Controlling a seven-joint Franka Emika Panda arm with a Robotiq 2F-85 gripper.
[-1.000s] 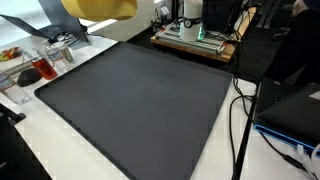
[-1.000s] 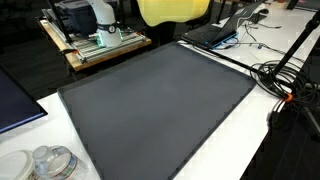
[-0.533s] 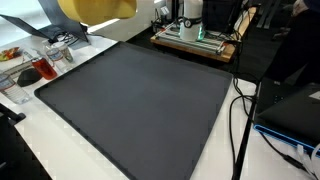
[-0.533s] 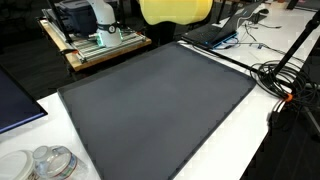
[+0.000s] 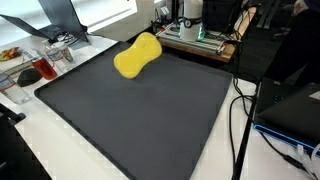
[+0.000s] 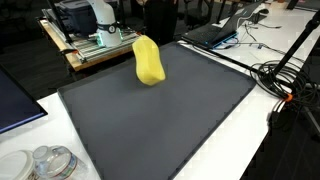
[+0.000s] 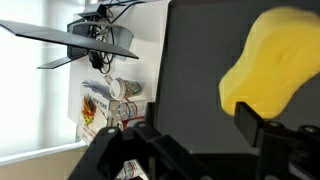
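Sponge [image 5: 138, 55] looks to be falling free over mat's [image 5: 130, 120] far end; hand [image 7: 178, 140] released, jaws wide, holds nothing. Put-down not done yet, sponge still has to land.

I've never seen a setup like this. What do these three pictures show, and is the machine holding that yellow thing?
This is a robot arm's workplace. Two pictures come from cameras outside the robot, looking at one table from different places; the arm's white lower part shows beyond the mat. The third comes from a camera on the arm's wrist, so the dark pincer shows along its bottom edge. On the white table lies a big dark mat. The yellow thing is a peanut-shaped sponge, over the mat's far part in both exterior views; it looks to be falling through the air. The pincer's jaws stand apart with nothing between them, so it holds nothing; the sponge is beyond them. Beside the mat lie cables and a laptop.
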